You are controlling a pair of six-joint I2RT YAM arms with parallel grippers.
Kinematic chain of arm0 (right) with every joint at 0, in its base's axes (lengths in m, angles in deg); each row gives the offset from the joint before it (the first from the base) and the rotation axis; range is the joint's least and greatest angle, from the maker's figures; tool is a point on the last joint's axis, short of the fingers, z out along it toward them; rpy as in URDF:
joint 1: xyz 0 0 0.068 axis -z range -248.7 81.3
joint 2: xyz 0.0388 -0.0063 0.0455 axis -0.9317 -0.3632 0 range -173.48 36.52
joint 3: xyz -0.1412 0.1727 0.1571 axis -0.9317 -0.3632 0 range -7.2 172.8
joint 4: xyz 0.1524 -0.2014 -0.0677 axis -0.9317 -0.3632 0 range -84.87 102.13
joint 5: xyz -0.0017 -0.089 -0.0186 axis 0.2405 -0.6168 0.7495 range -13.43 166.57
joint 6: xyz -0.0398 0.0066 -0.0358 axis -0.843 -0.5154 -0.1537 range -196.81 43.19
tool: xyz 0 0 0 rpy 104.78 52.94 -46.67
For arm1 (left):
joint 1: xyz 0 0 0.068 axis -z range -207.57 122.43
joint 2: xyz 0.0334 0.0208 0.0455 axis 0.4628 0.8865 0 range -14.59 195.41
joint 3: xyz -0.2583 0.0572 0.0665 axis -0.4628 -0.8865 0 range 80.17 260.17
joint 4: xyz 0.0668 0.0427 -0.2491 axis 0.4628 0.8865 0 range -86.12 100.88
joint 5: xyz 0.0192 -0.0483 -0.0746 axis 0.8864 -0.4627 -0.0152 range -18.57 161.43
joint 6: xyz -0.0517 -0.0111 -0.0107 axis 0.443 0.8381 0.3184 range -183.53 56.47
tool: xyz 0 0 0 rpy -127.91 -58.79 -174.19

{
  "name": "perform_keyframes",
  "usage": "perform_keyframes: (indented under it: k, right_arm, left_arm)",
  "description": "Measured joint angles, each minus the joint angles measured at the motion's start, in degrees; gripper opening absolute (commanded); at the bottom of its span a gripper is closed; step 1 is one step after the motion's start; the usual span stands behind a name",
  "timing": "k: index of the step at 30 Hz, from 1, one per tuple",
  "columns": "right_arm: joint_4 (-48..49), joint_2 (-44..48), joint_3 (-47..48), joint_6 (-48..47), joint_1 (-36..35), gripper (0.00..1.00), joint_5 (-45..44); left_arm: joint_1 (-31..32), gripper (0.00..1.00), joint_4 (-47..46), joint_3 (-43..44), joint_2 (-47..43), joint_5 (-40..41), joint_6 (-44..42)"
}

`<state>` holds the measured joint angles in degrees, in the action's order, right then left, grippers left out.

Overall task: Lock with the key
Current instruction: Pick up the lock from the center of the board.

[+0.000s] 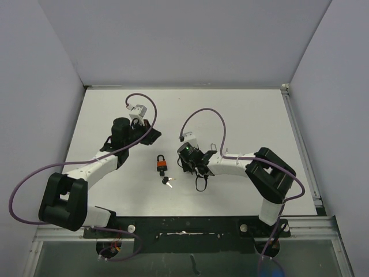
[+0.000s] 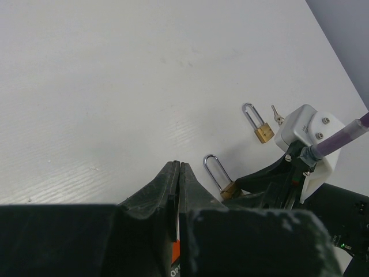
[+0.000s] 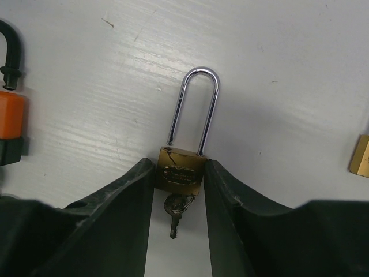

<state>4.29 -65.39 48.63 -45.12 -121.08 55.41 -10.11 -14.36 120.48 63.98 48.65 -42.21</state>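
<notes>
A brass padlock [image 3: 180, 171] with a long silver shackle [image 3: 196, 104] lies on the white table. One shackle leg stands out of the body. A small key [image 3: 176, 212] hangs below the body. My right gripper [image 3: 179, 164] is shut on the padlock's body, one finger on each side. In the top view the right gripper [image 1: 187, 154] is at the table's middle. My left gripper [image 2: 180, 166] is shut and empty, and in the top view [image 1: 147, 131] it sits to the upper left of the right gripper. It sees the held padlock [image 2: 221, 178] beside its fingers.
An orange padlock [image 1: 161, 165] lies between the arms with loose keys [image 1: 168, 182] just below it; it also shows at the left edge of the right wrist view [image 3: 10, 115]. A second brass padlock [image 2: 263, 131] with a key [image 2: 277, 114] lies to the right.
</notes>
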Motion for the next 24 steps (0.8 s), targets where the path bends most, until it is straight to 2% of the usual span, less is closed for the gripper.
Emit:
perform_keyframes:
  k: [5,10,17,24]
  right_arm:
    - [-0.6,0.0,0.2,-0.5,0.5,0.00,0.5]
    - [0.2,1.6,-0.9,-6.1,2.3,0.00,2.1]
    - [9.9,16.7,-9.3,-16.3,9.4,0.00,11.0]
    - [21.8,32.2,-19.2,-24.4,15.2,0.00,23.0]
  left_arm:
    - [0.0,0.00,-0.2,0.0,0.0,-0.4,0.7]
    - [0.0,0.00,-1.1,0.0,0.1,-1.7,0.8]
    - [-0.1,0.00,-1.2,1.7,0.4,-5.2,0.8]
    - [0.1,0.00,-2.5,8.3,0.8,-12.4,0.5]
